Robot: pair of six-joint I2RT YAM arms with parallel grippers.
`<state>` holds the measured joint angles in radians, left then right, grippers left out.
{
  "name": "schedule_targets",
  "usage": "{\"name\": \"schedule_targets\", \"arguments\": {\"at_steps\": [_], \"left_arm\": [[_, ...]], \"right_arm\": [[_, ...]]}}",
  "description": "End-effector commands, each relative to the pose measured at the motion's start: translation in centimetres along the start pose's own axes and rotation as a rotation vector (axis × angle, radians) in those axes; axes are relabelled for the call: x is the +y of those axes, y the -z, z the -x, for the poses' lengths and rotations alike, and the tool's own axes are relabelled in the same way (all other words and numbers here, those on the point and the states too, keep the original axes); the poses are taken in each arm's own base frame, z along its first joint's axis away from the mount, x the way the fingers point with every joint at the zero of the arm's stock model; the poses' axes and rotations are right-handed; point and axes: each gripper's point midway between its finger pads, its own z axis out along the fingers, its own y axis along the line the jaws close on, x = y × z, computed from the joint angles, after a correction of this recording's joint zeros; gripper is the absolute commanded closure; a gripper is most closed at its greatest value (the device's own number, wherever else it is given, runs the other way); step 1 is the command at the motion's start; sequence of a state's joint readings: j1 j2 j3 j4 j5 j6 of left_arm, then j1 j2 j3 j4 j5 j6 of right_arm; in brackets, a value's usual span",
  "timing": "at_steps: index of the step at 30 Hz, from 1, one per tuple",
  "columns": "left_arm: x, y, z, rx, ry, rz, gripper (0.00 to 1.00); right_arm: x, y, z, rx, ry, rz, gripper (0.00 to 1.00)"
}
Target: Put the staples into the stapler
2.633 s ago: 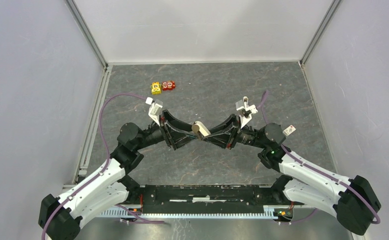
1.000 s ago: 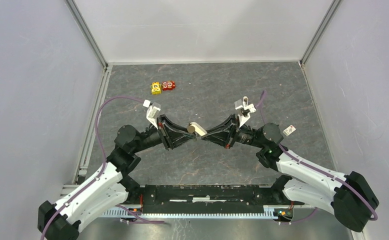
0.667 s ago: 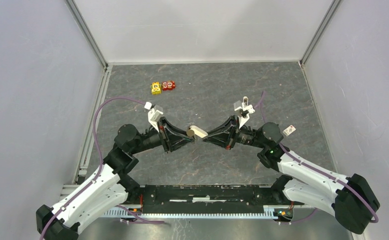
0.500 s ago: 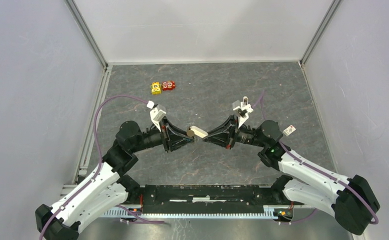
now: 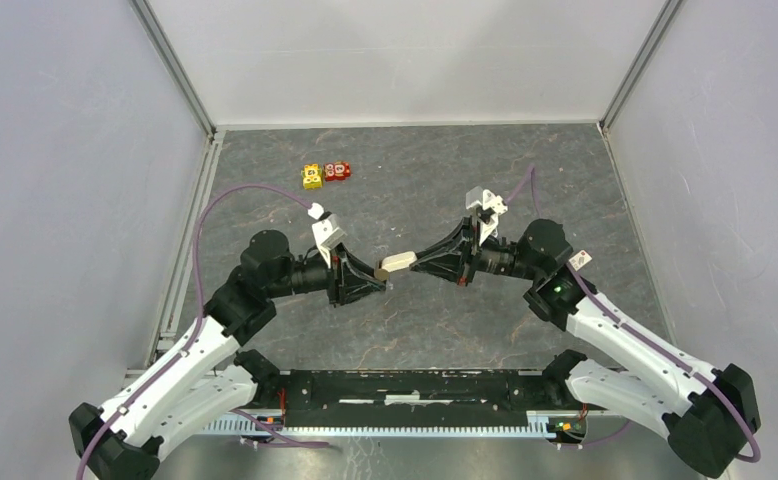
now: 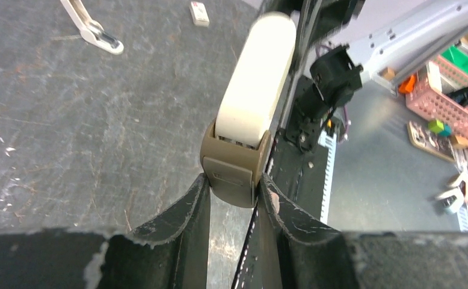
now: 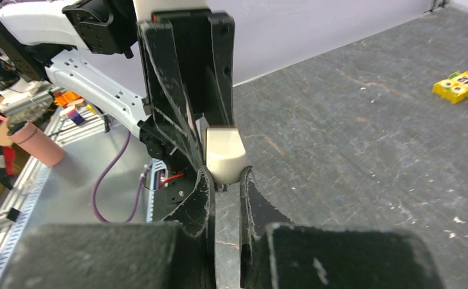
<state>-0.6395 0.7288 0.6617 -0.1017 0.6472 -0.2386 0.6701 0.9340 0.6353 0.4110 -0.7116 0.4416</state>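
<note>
The cream-white stapler [image 5: 396, 263] hangs in the air over the middle of the table, held from both ends. My left gripper [image 5: 377, 272] is shut on its tan rear end; in the left wrist view the left gripper [image 6: 234, 180] pinches that end, with the stapler's [image 6: 257, 78] body reaching away from it. My right gripper [image 5: 416, 260] is shut on the rounded front end, and in the right wrist view the right gripper [image 7: 226, 174] clamps the stapler [image 7: 222, 153] near its tip. No staples show in any view.
Yellow and red toy blocks [image 5: 325, 174] lie at the far left of the dark mat. A small white piece with a red mark [image 5: 579, 259] lies on the mat right of the right arm. Grey walls enclose the table on three sides.
Both wrists have turned and shifted slightly with the stapler still held between them. The stapler now lies flatter, its cream end pointing right.
</note>
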Motion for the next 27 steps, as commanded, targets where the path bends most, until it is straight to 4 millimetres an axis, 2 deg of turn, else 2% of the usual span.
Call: {"name": "schedule_targets", "arguments": {"at_steps": [1,7,11,15,18,24,27], "left_arm": [[-1.0,0.1,-1.3,0.079,-0.082,-0.091,0.98],[-1.2,0.0,-1.0,0.064,-0.108,-0.110,0.98],[-1.0,-0.4,-1.3,0.058,-0.077,-0.112,0.98],[0.0,-0.8,-0.6,0.016,-0.022,-0.046,0.98],[0.7,-1.2,0.9,-0.054,0.044,0.005,0.98],[0.2,-1.7,3.6,-0.178,0.130,-0.019,0.98],[0.0,-1.7,4.6,-0.221,0.143,-0.026,0.98]], "right_arm": [[0.7,-0.1,4.9,-0.069,0.175,0.003,0.95],[1.3,-0.7,4.9,-0.024,0.182,0.070,0.91],[1.2,-1.1,4.5,-0.065,0.131,0.089,0.86],[1.0,-1.2,3.4,-0.090,0.065,0.102,0.71],[0.6,-0.8,2.6,-0.111,0.041,0.080,0.58],[0.6,-0.3,2.7,-0.189,-0.004,0.065,0.38],[0.4,-0.1,2.9,-0.222,-0.030,0.047,0.32]]}}
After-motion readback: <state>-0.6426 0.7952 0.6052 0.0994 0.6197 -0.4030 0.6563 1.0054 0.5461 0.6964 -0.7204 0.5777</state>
